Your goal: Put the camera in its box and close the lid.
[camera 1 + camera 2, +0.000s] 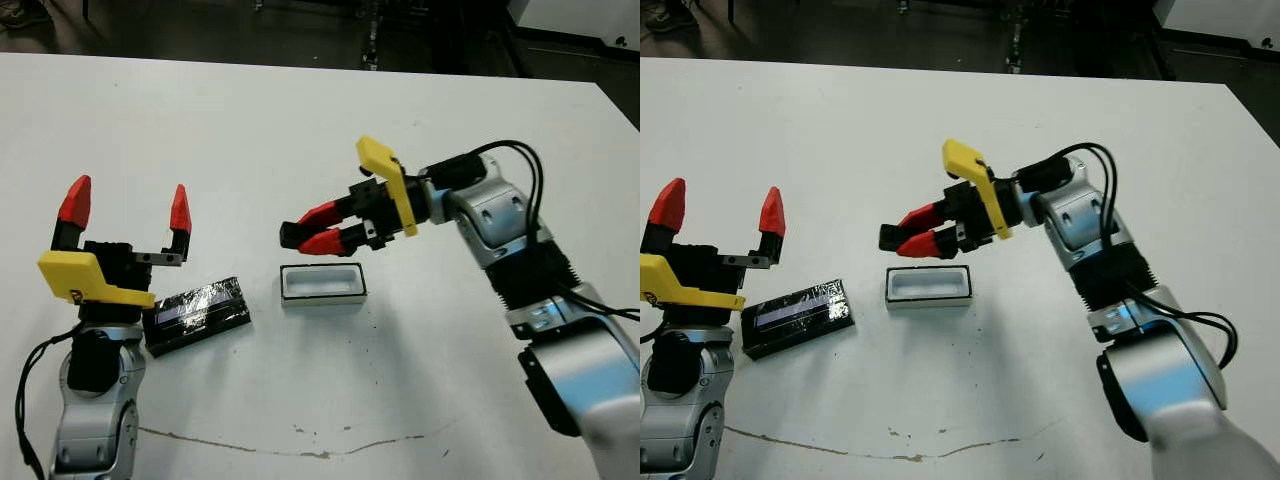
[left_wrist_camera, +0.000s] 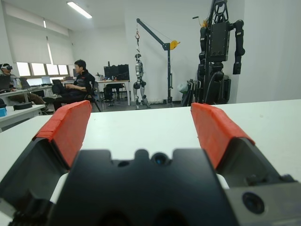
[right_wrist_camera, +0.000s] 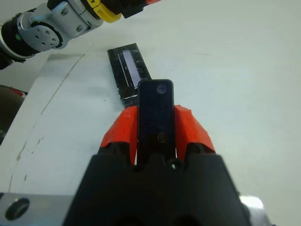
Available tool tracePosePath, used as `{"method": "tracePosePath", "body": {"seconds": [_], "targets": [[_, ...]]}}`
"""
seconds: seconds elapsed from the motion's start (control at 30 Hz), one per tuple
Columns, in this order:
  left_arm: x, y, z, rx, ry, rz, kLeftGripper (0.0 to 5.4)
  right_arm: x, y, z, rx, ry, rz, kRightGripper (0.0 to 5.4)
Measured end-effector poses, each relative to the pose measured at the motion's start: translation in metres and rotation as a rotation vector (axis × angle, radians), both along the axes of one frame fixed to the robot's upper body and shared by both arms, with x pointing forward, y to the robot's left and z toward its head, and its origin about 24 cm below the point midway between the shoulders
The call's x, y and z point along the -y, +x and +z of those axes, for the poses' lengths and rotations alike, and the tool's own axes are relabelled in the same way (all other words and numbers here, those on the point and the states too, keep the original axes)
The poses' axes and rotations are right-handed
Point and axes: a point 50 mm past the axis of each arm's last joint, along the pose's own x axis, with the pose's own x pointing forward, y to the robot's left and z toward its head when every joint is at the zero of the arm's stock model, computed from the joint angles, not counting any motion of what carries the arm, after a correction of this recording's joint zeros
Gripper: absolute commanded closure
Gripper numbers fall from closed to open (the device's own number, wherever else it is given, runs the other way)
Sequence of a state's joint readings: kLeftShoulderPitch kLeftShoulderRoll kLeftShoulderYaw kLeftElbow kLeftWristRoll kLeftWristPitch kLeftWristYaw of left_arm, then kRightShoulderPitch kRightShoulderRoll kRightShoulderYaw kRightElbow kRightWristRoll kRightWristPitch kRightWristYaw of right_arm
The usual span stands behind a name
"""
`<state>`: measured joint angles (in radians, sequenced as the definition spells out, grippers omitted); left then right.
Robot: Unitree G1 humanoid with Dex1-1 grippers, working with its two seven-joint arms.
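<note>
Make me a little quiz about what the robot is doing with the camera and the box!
1. True or false: the camera already lies in the box.
2. Which gripper holds the camera? A left B right
3. Fill in: the lid lies on the table beside the ___ gripper.

Key: 1 false, it is clamped in the right gripper above the empty box. 2 B. 3 left; the left gripper is open.

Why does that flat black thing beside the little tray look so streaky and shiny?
In the left eye view, the lid is glossy, so pale streaks of glare cross its top; the box beside it has a thin black rim with no such shine. In the right wrist view, the lid shows the same bright stripe beyond the camera held in the right claw.
</note>
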<state>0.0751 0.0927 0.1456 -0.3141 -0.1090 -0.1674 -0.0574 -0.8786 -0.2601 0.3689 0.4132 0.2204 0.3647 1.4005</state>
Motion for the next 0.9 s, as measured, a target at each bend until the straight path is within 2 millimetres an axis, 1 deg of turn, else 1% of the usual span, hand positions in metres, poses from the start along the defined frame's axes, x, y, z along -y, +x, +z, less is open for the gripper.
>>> {"method": "tracePosePath", "body": {"seconds": [0.17,0.53,0.77,0.9], "targets": [[0.001,0.0,0.0,0.001,-0.007,0.003,0.0,0.0,-0.003,-0.014,-0.025,0.015,0.003,3.73],[0.001,0.0,0.0,0.002,-0.01,0.004,0.0,0.002,-0.007,-0.026,-0.053,0.015,-0.008,3.73],[0.001,0.0,0.0,-0.001,-0.014,0.004,0.0,0.006,-0.008,-0.035,-0.04,-0.011,-0.02,3.73],[0.002,0.0,-0.001,-0.006,-0.014,0.003,0.0,0.007,-0.007,-0.037,-0.024,-0.03,-0.028,3.73]]}}
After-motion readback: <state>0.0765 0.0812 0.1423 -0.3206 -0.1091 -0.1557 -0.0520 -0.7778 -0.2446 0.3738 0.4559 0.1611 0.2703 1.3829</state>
